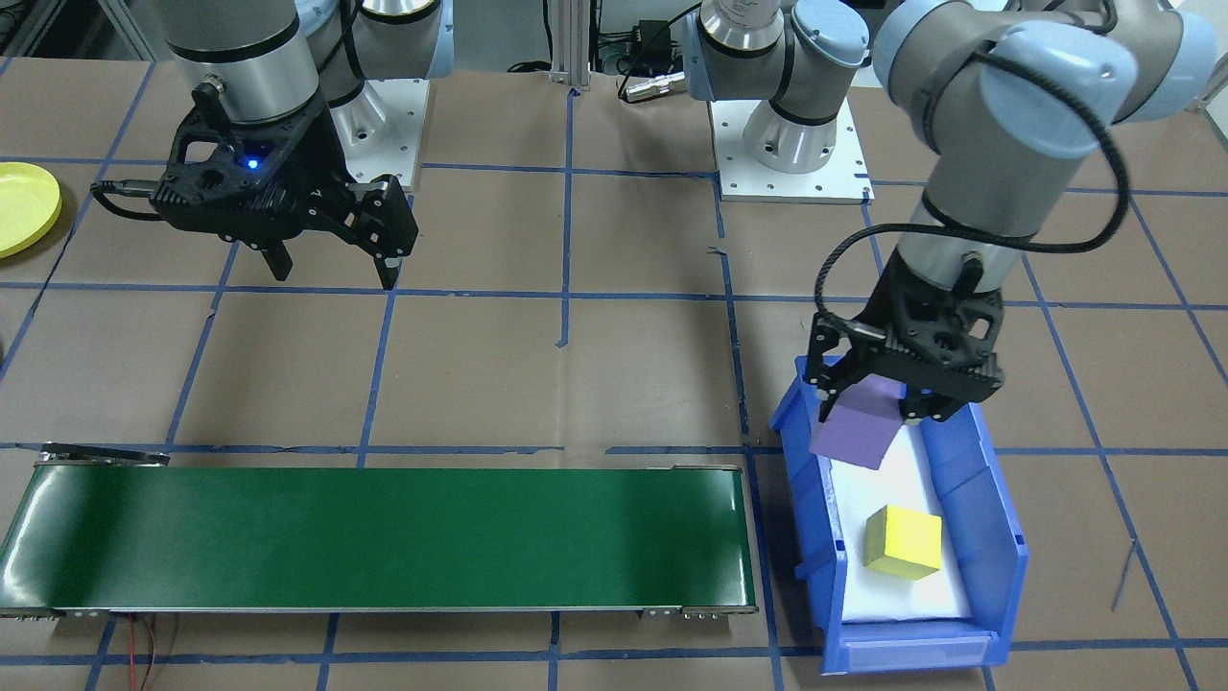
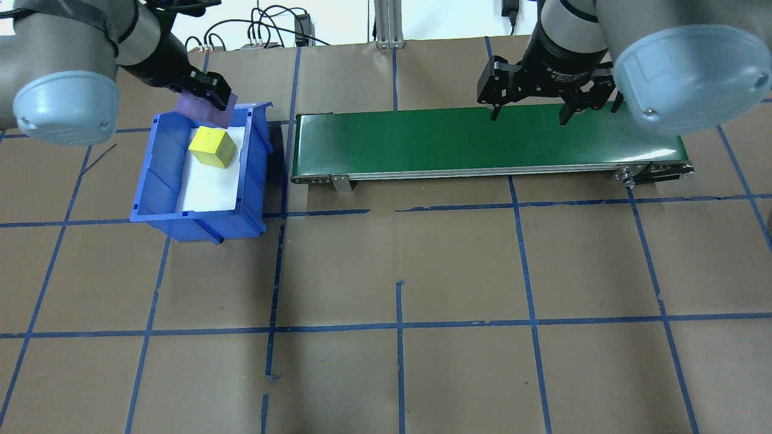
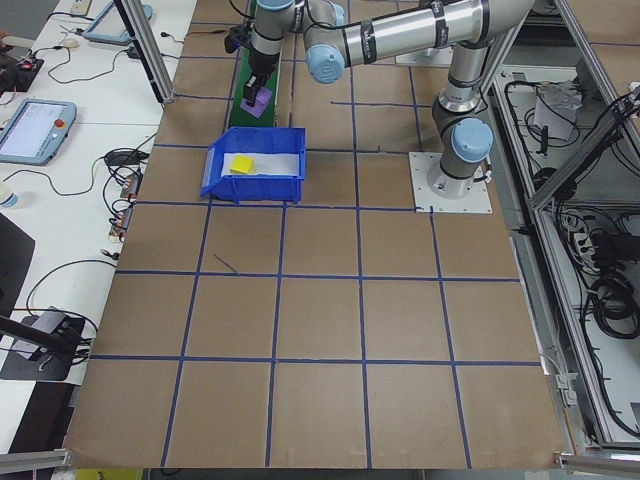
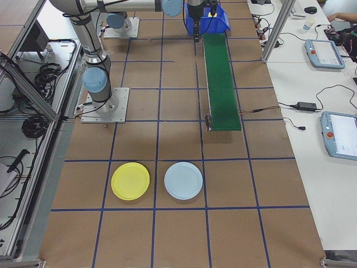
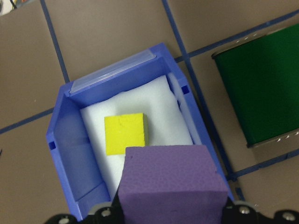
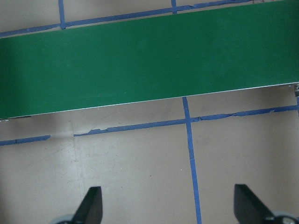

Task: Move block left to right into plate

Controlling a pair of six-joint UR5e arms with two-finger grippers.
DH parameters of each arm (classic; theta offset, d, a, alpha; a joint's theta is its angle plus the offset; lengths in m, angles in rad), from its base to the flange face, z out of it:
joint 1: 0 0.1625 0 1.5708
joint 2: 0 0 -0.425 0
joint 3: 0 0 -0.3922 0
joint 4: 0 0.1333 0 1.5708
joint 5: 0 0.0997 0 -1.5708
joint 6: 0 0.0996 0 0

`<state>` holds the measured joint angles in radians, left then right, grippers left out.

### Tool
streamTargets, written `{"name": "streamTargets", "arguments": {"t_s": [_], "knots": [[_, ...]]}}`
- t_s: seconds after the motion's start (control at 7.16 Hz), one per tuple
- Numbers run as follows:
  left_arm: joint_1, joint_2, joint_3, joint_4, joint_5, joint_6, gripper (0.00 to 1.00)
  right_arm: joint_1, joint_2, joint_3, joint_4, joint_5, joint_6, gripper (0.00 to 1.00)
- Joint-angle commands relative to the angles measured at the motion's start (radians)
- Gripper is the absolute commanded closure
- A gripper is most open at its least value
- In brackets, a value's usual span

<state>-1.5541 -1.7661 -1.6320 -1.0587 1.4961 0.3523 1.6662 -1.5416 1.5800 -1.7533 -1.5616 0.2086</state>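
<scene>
Jaws of left gripper clamp purple block, tilted, lifted above rear end of blue bin. Right gripper jaws spread wide, hold nothing, hover over desk beside green conveyor belt. Yellow cube rests on white foam inside bin. Belt's long axis runs bin to right gripper. Yellow plate well apart beyond belt's far end, just beside pale blue plate.

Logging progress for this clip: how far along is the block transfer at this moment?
Early stage. Done: the left gripper has closed on the purple block and holds it above the blue bin. In hand: carrying it out; the green conveyor is bare. Left: getting it onto the conveyor, then into a plate. A yellow block lies in the bin.
</scene>
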Motion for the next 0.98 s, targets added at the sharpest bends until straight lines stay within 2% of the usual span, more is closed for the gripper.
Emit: {"name": "streamTargets", "arguments": {"t_s": [0.0,0.14,0.28,0.56,0.7,0.84], "knots": [[-0.145,-0.129,-0.006,0.134,0.007,-0.213,0.69,0.0,0.0,0.0,0.0,0.0,0.0,0.0],[-0.159,-0.191,-0.008,0.21,0.003,-0.229,0.69,0.0,0.0,0.0,0.0,0.0,0.0,0.0],[-0.167,-0.216,-0.008,0.226,0.001,-0.233,0.68,-0.002,0.0,0.0,0.0,0.0,-0.002,0.0],[-0.178,-0.227,-0.008,0.229,0.009,-0.233,0.16,-0.002,0.0,0.0,0.0,0.0,-0.002,0.0],[-0.178,-0.225,0.007,0.232,0.01,-0.248,0.02,0.0,0.0,0.0,0.0,0.0,0.0,0.0],[-0.178,-0.214,0.012,0.232,0.032,-0.246,0.0,0.0,0.0,0.0,0.0,0.0,-0.002,0.0]]}}
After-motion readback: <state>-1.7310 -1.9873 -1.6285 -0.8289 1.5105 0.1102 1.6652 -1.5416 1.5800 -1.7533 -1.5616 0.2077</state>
